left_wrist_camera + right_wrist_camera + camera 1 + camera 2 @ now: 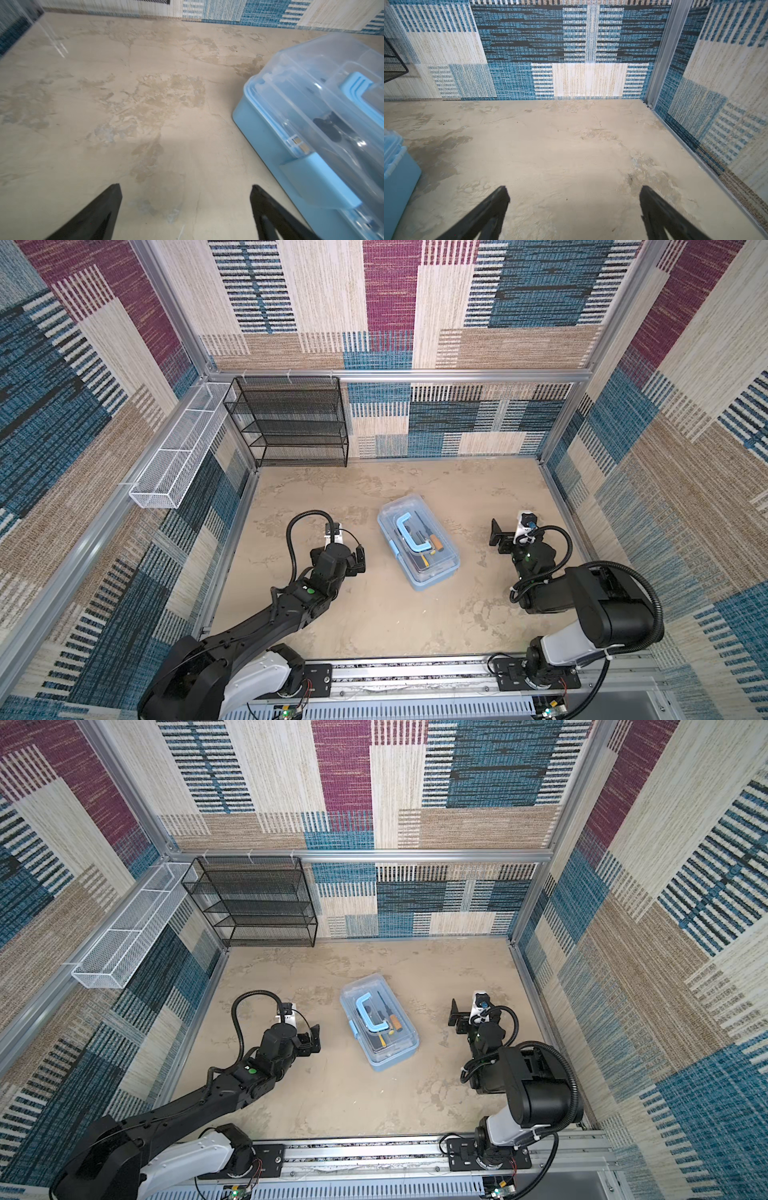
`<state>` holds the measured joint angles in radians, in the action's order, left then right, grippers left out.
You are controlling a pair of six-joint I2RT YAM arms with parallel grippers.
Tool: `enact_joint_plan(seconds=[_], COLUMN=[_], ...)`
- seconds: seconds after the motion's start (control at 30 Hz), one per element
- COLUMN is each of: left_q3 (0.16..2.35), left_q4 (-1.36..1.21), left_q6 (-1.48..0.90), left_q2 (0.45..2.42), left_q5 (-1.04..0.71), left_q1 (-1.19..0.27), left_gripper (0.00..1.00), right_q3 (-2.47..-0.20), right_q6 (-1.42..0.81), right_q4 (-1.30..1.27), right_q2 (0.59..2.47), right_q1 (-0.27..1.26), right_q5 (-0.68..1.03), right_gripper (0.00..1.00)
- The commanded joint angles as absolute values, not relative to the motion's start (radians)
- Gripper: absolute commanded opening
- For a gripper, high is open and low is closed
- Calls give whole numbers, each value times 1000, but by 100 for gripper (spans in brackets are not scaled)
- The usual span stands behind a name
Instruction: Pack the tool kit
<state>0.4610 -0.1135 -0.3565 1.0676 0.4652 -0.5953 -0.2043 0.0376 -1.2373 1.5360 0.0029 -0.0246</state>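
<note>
While I am hanging over the desk [374,614], surroundings: black mesh rack [291,423] standing at far left corner, white basket [174,460] hanging along left edge.
Toolbox [432,572]: lying mid-desk between my pincers, long axis running far-left to near-right.
Left pincer [186,187]: gaping wide, gripping nothing.
Right pincer [574,189]: gaping wide, likewise empty.

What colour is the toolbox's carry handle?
Light blue. The handle shows best in a top view.

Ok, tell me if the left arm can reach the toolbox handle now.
Probably yes: the left gripper stands open beside the toolbox, bare table between them, handle lying exposed on the lid.
</note>
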Motion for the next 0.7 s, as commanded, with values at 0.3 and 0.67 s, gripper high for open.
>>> enact_joint_plan(seconds=[0.3, 0.67], left_q3=[377, 304], left_q4=[-288, -812], left_q6=[-41, 90], left_q2=[954, 1299], left_q5=[752, 485], left_q1=[-399, -191], left_gripper=[100, 100], right_q3=[-208, -207], right_q6=[24, 26], right_q4=[-1289, -1290], right_q2=[1537, 1536], right_q1=[1, 0], right_q5=[-1, -1], right_gripper=[100, 100])
